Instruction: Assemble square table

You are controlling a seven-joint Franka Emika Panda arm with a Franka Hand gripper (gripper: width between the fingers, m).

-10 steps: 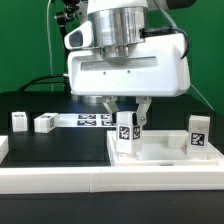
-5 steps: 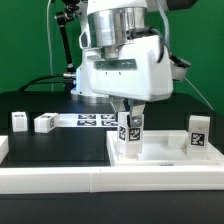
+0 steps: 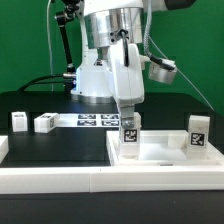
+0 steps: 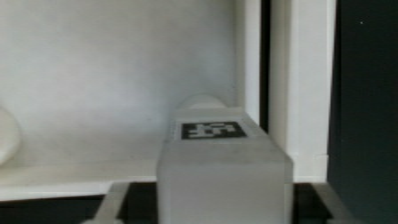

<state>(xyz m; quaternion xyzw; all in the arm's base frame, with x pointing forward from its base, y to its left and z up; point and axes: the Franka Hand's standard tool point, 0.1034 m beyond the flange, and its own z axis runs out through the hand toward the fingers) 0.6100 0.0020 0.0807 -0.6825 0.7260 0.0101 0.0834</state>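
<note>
The square table's white top [image 3: 165, 158] lies at the exterior view's right, its raised rim [image 4: 299, 80] beside the smooth inner face [image 4: 107, 90]. My gripper [image 3: 127, 115] hangs over it, shut on a white tagged leg [image 3: 127, 137] that stands upright on the top's near left part. In the wrist view that leg [image 4: 222, 165] fills the middle between my fingers [image 4: 128, 200], tag facing the camera. A second leg [image 3: 197, 133] stands at the top's right edge. Two more legs [image 3: 19, 121] [image 3: 45, 123] rest on the black surface at the left.
The marker board [image 3: 95, 120] lies flat behind the top, between the loose legs and my arm. A long white rail [image 3: 90, 185] edges the black work surface along the front. The arm's white base [image 3: 95, 80] stands at the back.
My wrist has turned about its upright axis, so the broad hand now shows edge-on. The leg in the jaws has stayed at the same spot on the top.
</note>
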